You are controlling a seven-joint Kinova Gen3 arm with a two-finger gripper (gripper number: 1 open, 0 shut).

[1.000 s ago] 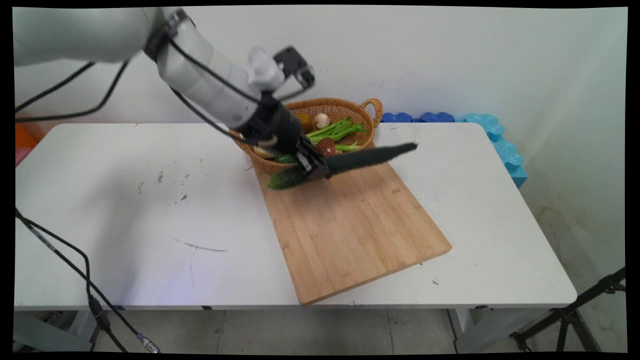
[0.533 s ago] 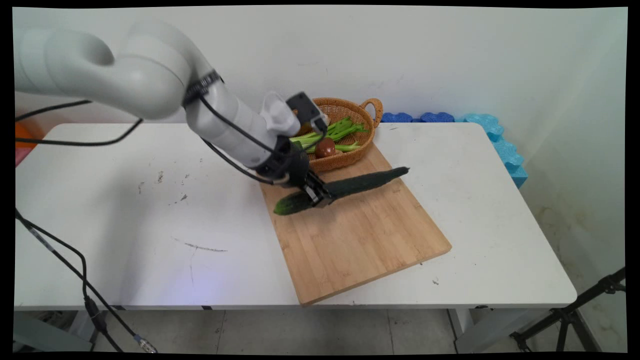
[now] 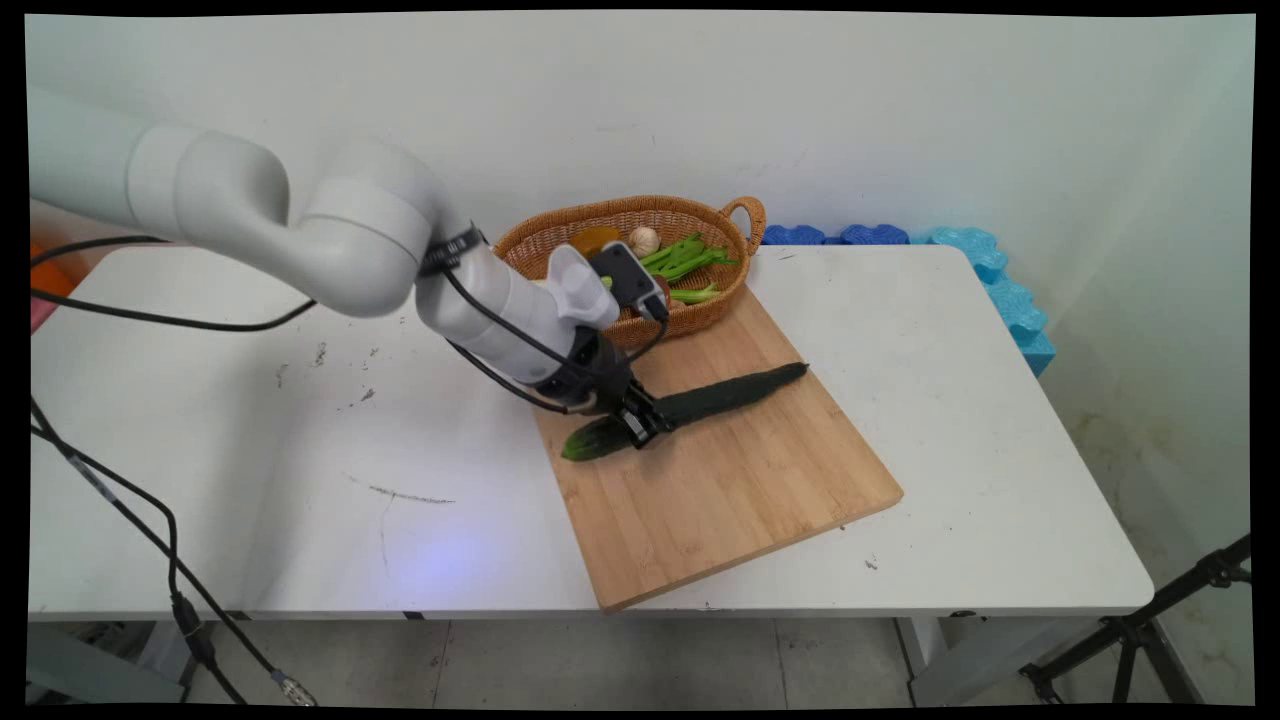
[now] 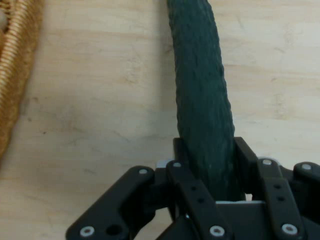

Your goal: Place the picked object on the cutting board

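Surface [image 3: 900, 330]: white, fills most of main view; dark scuffs at left-centre.
Board [image 3: 720, 480]: bamboo cutting board, lying angled, centre to lower-right of centre; far corner touches basket.
Arm [image 3: 340, 240]: white, enters from upper left w/ black cables, slopes down to board's upper-left part.
Basket [image 3: 745, 215]: wicker w/ handle, upper centre by wall; holds green stalks [image 3: 685, 258], a garlic bulb [image 3: 644, 240], an orange-yellow item.
Cucumber [image 3: 730, 390]: long, dark green, lies on board, running from its left edge up-right to right of centre; paler end sticks out left of pincer. Hand view: runs up frame centre [image 4: 200, 100].
Pincer [image 3: 643, 425]: clamped on cucumber near its left end; hand view [image 4: 207, 177] shows fingers [image 4: 252, 160] snug on both sides.
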